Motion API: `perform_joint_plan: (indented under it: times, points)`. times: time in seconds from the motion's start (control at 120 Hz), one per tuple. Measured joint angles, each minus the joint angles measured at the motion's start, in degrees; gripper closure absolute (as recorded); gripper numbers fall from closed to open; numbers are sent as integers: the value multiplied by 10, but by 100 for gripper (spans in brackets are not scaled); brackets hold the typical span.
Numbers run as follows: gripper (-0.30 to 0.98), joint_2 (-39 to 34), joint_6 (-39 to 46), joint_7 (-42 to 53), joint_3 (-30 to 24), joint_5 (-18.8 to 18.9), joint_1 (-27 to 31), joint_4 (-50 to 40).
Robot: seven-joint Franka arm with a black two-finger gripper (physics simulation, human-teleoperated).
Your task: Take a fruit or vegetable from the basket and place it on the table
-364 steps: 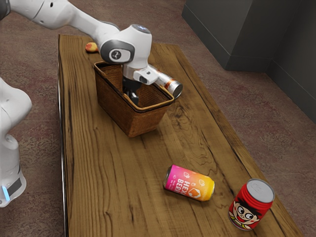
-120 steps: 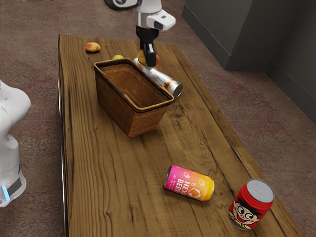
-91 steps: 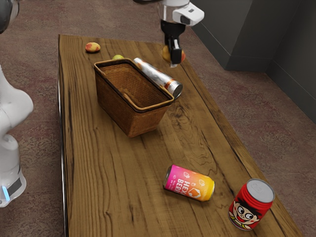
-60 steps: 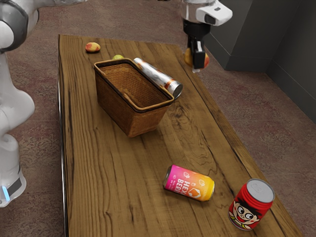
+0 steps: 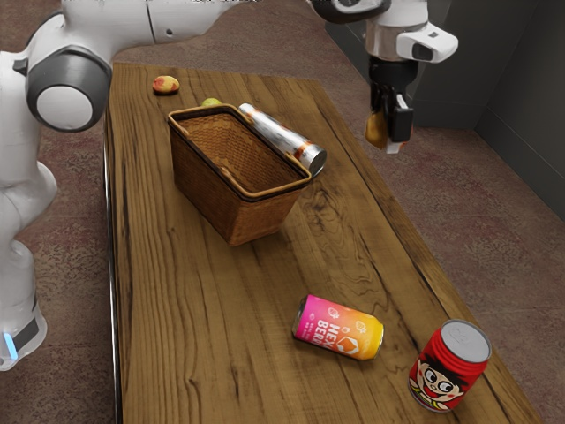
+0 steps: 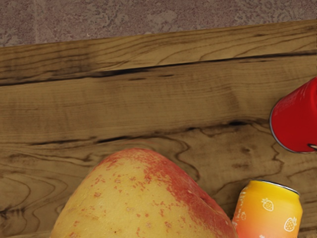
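Wooden table below, the tool grips a fruit.

Speckled yellow-and-red fruit, yellow-orange can and red can against wooden table, floor beyond.

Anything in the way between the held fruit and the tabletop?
Nothing visible between the fruit in the gripper and the table. The red can and pink-yellow can are off to one side.
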Motion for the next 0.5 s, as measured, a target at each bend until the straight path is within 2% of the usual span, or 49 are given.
perform_joint_plan:
  times: [0.083, 0.183, 0.317, 0.5]
  points:
    - [25, 7, 0, 2, -3, -6, 0, 0]
    - [12, 8, -1, 3, 0, -9, 2, -1]
    - [5, 4, -2, 4, 3, -15, 34, -2]
    - [1, -7, -10, 5, 4, -21, 61, -5]
